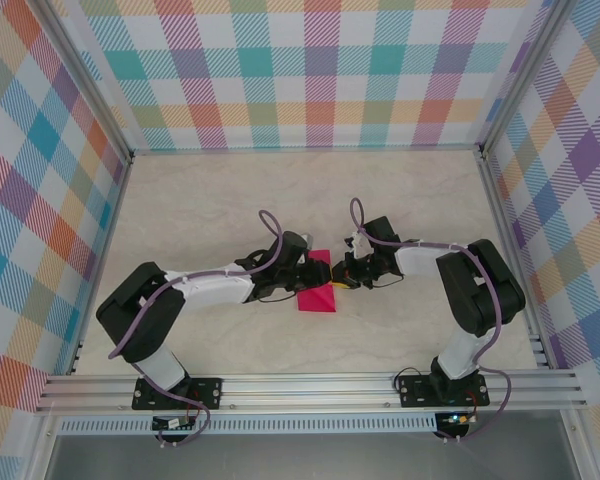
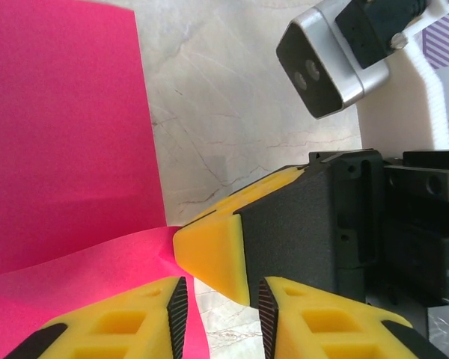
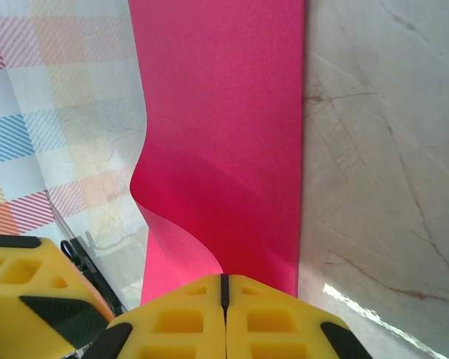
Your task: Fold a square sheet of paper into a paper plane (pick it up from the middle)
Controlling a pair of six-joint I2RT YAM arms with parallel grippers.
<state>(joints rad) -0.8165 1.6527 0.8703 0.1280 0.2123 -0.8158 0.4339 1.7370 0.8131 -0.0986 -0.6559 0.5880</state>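
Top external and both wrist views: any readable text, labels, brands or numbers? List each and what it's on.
None readable.
The magenta-pink square paper sheet is plain.
The yellow-and-black left gripper and right gripper carry no marking.
The silver camera housing with two lenses has no label.
The checked walls are pattern, no lettering.

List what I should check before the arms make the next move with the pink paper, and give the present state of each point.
1. Jaws of the right gripper shut on the square sheet of paper: ok.
2. Jaws of the left gripper holding the sheet: not ok, they stand open.
3. Sheet flat on the table: not ok, it buckles near the right gripper.
4. Gap between the two grippers: cannot tell, they are very close.
5. Fold lines in the sheet: cannot tell.
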